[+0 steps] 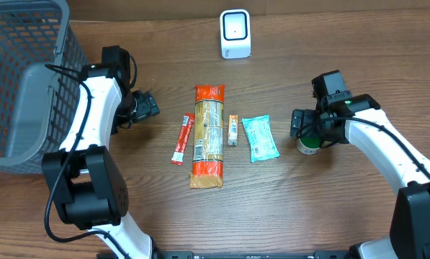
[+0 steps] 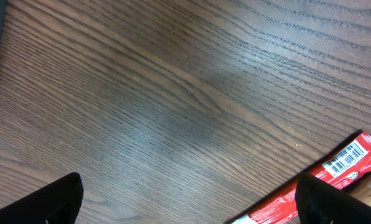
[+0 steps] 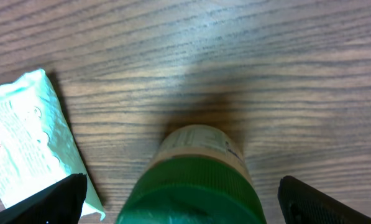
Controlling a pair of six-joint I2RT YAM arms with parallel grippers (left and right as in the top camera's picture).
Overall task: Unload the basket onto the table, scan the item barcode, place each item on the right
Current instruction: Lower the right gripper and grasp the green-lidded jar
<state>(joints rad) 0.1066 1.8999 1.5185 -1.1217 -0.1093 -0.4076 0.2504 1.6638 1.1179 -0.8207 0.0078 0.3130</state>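
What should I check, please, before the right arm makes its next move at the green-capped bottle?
1. Right gripper open: ok, fingers stand wide on either side of the green-capped bottle.
2. Bottle centred between the fingers: ok, with a gap on both sides.
3. Bottle upright: ok, cap up on the table.
4. Bottle's barcode located: cannot tell, none shows in any view.
5. Way to the white scanner: ok, bare wood lies between; the teal packet lies off to the side.
6. Left gripper out of the way: ok, open over bare wood beside the red packet.
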